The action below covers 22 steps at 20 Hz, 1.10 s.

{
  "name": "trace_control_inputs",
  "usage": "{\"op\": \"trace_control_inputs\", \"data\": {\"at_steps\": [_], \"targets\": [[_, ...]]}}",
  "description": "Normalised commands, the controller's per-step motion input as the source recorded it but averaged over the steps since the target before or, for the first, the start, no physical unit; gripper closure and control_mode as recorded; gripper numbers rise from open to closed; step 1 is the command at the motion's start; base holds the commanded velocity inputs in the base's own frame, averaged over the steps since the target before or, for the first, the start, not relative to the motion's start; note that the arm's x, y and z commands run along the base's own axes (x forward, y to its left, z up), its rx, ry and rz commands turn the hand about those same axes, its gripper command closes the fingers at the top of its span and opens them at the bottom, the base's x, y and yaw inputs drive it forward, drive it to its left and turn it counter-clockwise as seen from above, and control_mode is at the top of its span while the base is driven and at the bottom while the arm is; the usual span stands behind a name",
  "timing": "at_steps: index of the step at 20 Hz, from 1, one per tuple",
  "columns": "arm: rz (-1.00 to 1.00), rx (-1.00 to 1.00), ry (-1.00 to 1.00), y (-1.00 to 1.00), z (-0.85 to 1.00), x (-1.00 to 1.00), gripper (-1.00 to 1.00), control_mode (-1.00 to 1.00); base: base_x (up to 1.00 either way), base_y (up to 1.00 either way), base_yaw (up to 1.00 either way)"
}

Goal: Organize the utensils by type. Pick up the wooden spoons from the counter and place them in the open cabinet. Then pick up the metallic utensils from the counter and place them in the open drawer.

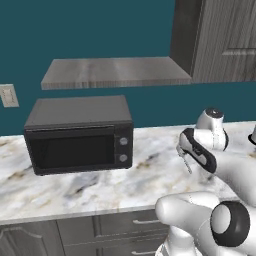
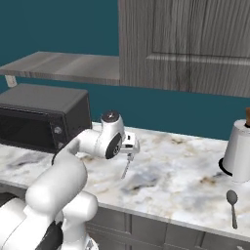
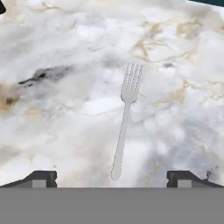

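The surface (image 3: 57, 39) is a big marble slab, white and grey with tan veins, smooth and hard. A boxy black microwave (image 1: 79, 134) sits on it, and a white paper towel roll (image 2: 239, 152) stands far off by a small spoon (image 2: 232, 207).

The fork (image 3: 124, 118) lies flat on the marble, right under the gripper (image 3: 111, 177), between its two dark tips. The jaws are spread wide and hold nothing. The fork is thin, stiff, silver-grey metal. It looks light and probably slippery. The best place to pinch it seems to be the middle of the slim handle, across its narrow sides.
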Motion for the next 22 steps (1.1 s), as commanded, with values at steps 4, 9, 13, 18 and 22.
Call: {"op": "trace_control_inputs", "data": {"at_steps": [4,9,13,18,22], "targets": [[0.00,0.00,0.27,-0.06,-0.53,0.66,-1.00,-1.00,0.00,0.00,0.00],[0.00,0.00,0.22,-0.19,-0.58,0.44,-1.00,-1.00,0.00,0.00,0.00],[0.00,0.01,0.04,-0.22,-0.59,0.24,-1.00,-1.00,0.00,0.00,0.00],[0.00,0.00,0.00,-0.06,-0.47,0.23,-1.00,-1.00,0.00,0.00,0.00],[-0.04,0.00,0.00,0.03,-0.37,0.15,-1.00,-1.00,0.00,0.00,0.00]]}}
